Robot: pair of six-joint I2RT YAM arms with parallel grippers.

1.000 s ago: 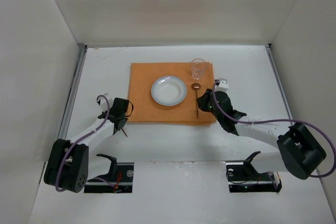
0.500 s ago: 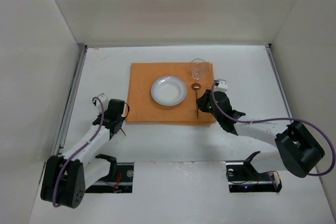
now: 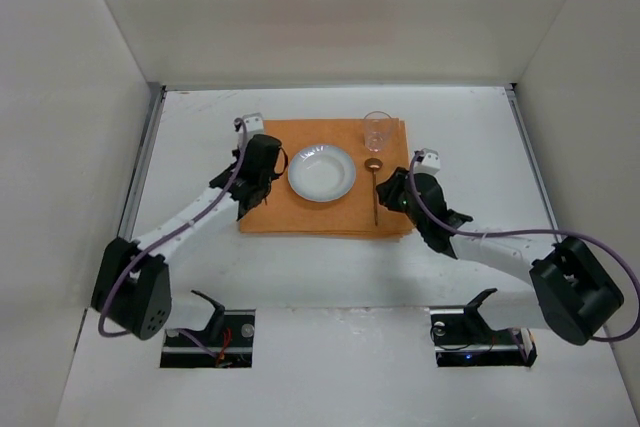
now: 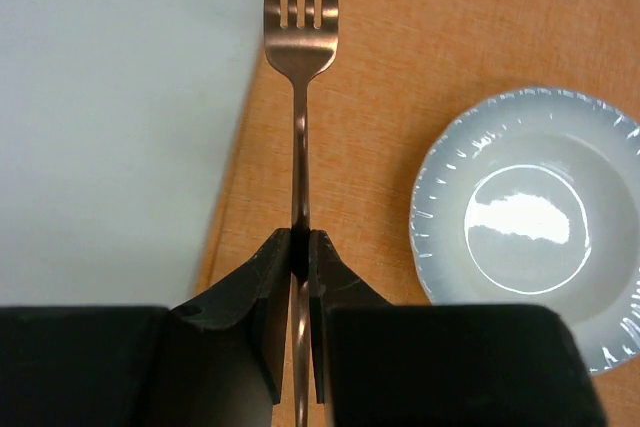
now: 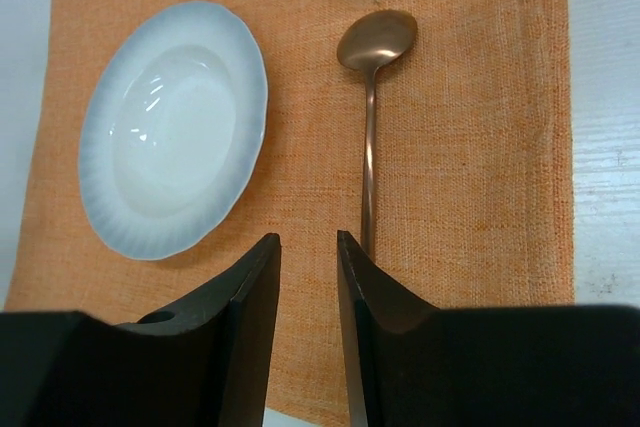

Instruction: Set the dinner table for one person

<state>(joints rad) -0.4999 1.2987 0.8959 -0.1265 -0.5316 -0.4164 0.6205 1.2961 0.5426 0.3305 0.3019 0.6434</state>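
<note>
Across the floor of the white-walled booth lies the dinner table (image 3: 330, 277), with an orange cloth placemat (image 3: 300, 217) at its middle toward the far side; on the mat sit a white scalloped plate (image 3: 322, 172), a clear drinking glass (image 3: 377, 131) at the far right corner, and a copper-coloured spoon (image 5: 368, 137) lying right of the plate, bowl toward the glass; the left gripper (image 4: 301, 239) is clamped on the handle of a matching fork (image 4: 299, 67), tines pointing away over the mat's left edge, left of the plate; the right gripper (image 5: 308, 247) stands narrowly parted with nothing between its fingers, the spoon's handle end just beside one finger
</note>
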